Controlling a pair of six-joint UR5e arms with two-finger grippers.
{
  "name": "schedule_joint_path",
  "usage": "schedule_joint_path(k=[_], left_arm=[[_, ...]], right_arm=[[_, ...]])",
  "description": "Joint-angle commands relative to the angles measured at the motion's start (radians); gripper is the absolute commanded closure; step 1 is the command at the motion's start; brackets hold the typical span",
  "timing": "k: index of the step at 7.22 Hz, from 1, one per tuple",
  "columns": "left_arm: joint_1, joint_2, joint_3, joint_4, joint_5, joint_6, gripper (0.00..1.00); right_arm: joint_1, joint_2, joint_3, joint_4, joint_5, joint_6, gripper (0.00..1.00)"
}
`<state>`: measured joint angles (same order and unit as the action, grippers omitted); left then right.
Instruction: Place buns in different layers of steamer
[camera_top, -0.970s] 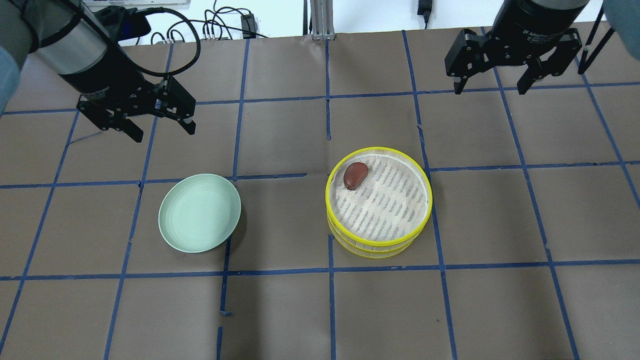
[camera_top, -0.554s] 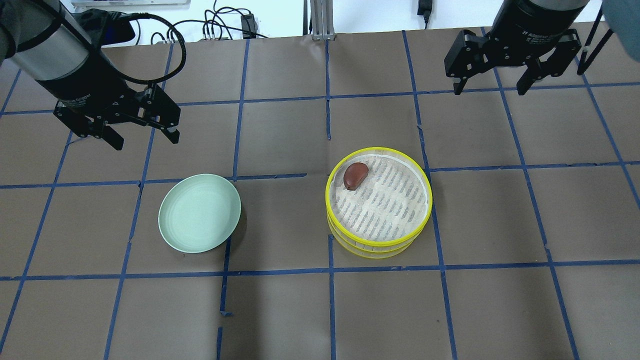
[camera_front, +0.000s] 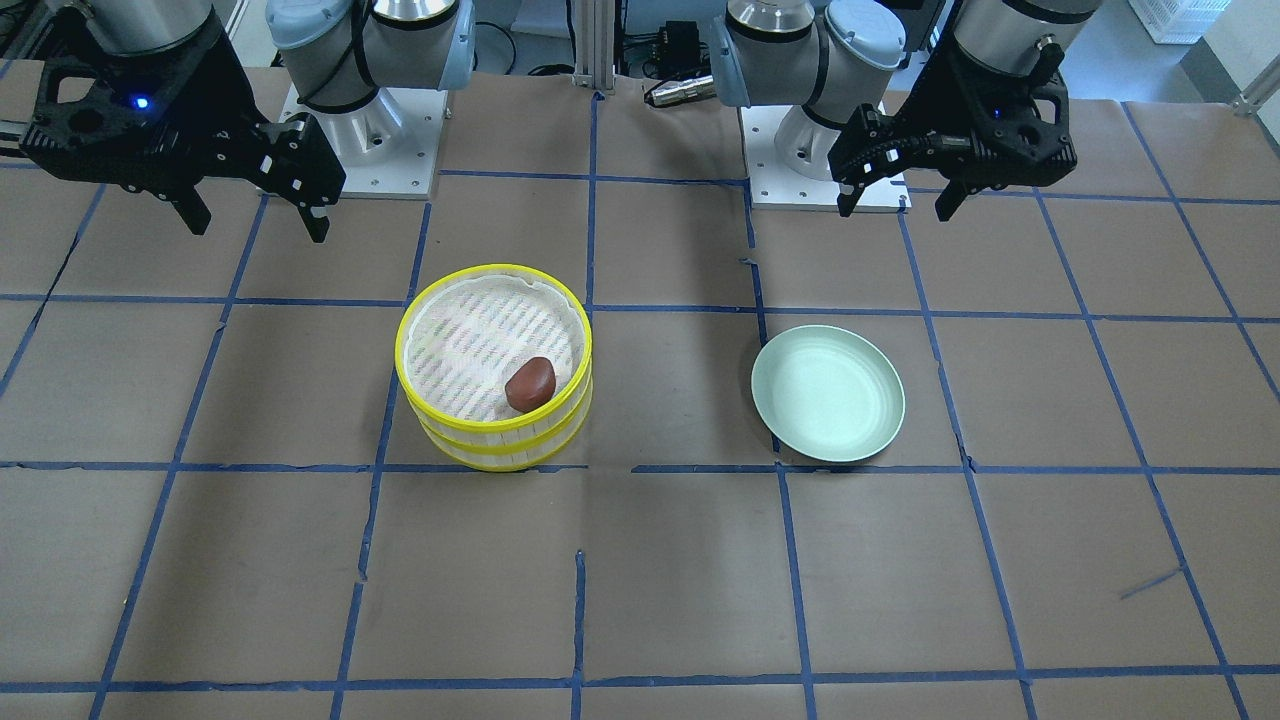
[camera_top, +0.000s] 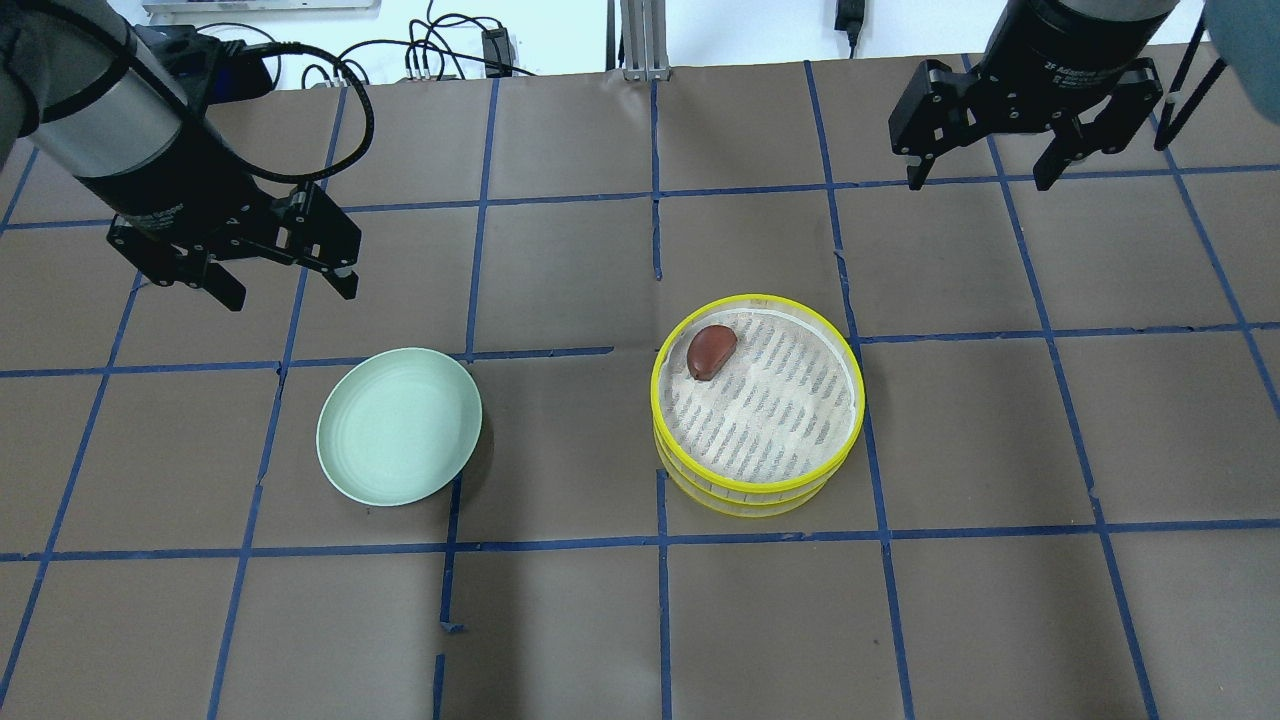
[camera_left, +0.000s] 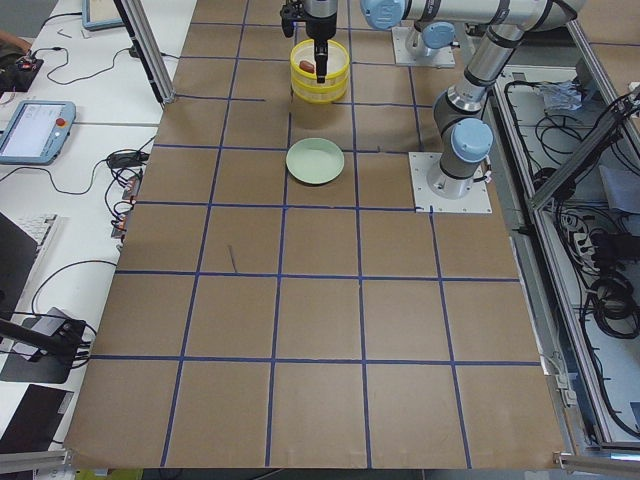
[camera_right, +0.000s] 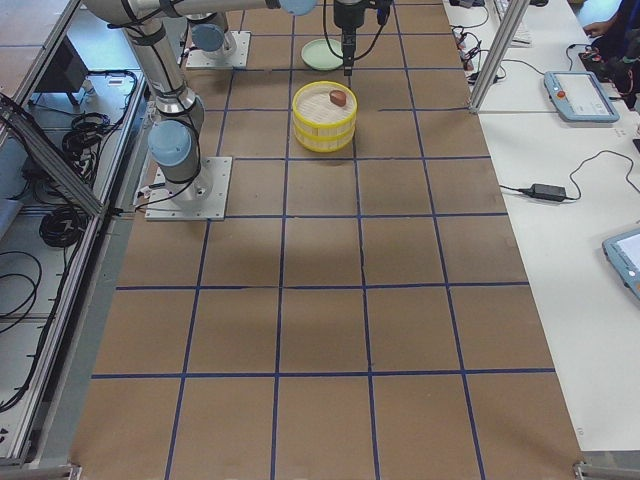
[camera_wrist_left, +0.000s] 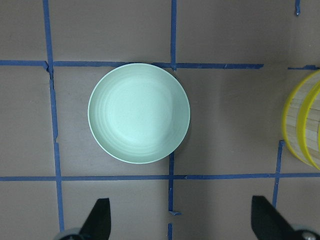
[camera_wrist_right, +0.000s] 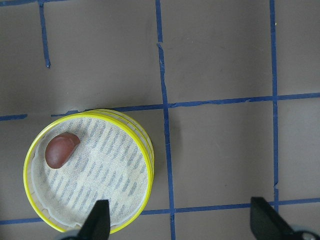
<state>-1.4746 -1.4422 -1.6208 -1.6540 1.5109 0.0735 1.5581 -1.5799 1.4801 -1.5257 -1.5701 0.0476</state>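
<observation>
The two steamer layers (camera_top: 757, 490) stand stacked right of the table's middle, with yellow rims and a white slatted floor. The reddish-brown bun (camera_top: 711, 351) lies in the top layer near its rim; it also shows in the front view (camera_front: 530, 384) and the right wrist view (camera_wrist_right: 62, 149). The white bun is hidden in every view. My left gripper (camera_top: 290, 293) hangs open and empty behind the plate. My right gripper (camera_top: 978, 183) hangs open and empty behind and to the right of the steamer.
An empty pale green plate (camera_top: 398, 425) lies left of the steamer; it sits below the left wrist camera (camera_wrist_left: 139, 112). The table is brown paper with a blue tape grid. Cables (camera_top: 430, 50) lie past the far edge. The arm bases (camera_front: 360, 130) stand on the robot's side.
My left gripper has moved left and slightly nearer the plate, still open. The right gripper, the steamer and the bun have not moved.
</observation>
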Motion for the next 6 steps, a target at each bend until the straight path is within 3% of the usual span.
schedule_joint_path(k=[1, 3, 6], left_arm=[[-0.001, 0.0, 0.0, 0.107, 0.009, -0.026, 0.0], [-0.007, -0.09, -0.025, 0.128, 0.003, -0.028, 0.0], [0.003, -0.026, -0.001, 0.119, -0.069, -0.034, 0.0]], right_arm=[[0.0, 0.0, -0.001, 0.002, 0.001, 0.0, 0.0], [0.0, 0.0, -0.001, 0.002, 0.001, 0.0, 0.0], [0.004, 0.0, -0.001, 0.007, 0.002, 0.0, 0.0]])
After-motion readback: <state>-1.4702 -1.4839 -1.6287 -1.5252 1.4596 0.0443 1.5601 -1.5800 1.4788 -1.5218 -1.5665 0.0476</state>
